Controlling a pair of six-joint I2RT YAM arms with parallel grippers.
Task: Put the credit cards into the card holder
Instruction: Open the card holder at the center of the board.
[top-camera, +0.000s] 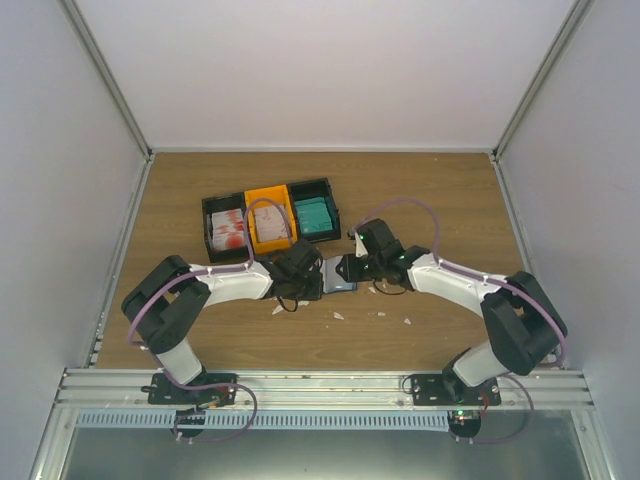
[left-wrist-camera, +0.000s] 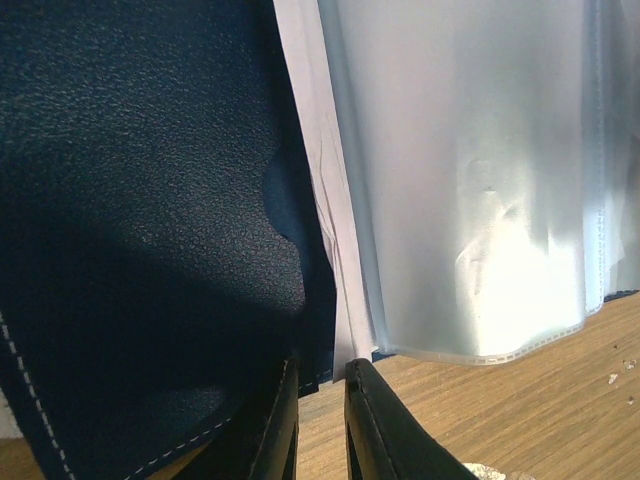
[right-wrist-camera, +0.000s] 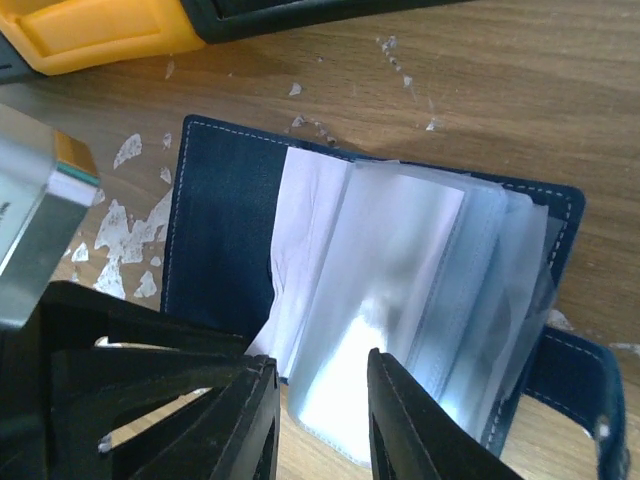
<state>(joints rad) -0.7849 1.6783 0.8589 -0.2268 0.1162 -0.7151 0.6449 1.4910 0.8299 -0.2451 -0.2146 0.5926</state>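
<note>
From above, only part of the card holder (top-camera: 345, 274) is hidden under my arms (top-camera: 405, 266). At my left gripper (left-wrist-camera: 322, 378) the holder runs off the top and left edges (too close, soft), and I cannot tell whether my fingers pinch its cover. The right wrist view's edge cuts its snap tab (right-wrist-camera: 590, 395). The credit cards (top-camera: 228, 231) are too small to count.

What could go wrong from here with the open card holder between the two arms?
The right fingers are above thin, fanned clear sleeves; closing might pinch several or crease them. The left fingers sit at the navy edge of the card holder; a slip could let it slide or fold.
</note>
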